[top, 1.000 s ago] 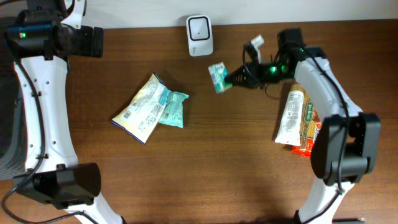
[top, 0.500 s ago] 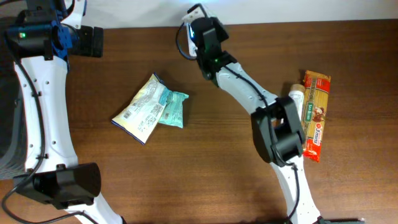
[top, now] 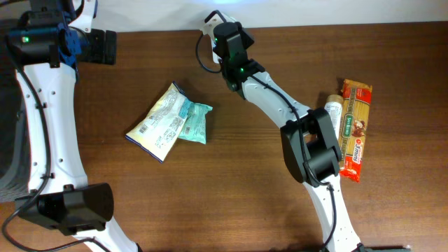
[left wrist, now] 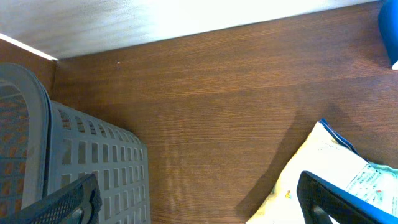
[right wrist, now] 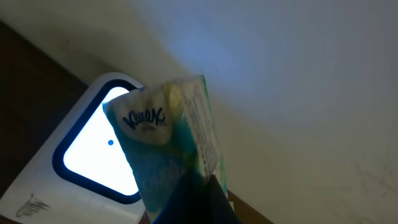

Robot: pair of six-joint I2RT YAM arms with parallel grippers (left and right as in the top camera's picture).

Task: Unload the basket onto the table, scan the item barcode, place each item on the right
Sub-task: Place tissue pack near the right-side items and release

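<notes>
Dark wood counter (top: 252, 189): snack packets (top: 168, 120) lie mid-counter, a pasta pack (top: 353, 129) by the right edge. At the far edge the right hand (top: 222, 29), clamped on the tissue pack (right wrist: 168, 130), presents it to the lit scanner (right wrist: 87, 162); scanning seems underway, a read unconfirmed. Beyond, the left hand (top: 105, 47) hangs open at the far left corner. Only the right wrist view shows pack and glowing window; overhead, the arm covers them.

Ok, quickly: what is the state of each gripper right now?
Left gripper: open, holding nothing.
Right gripper: closed on the tissue pack.
</notes>
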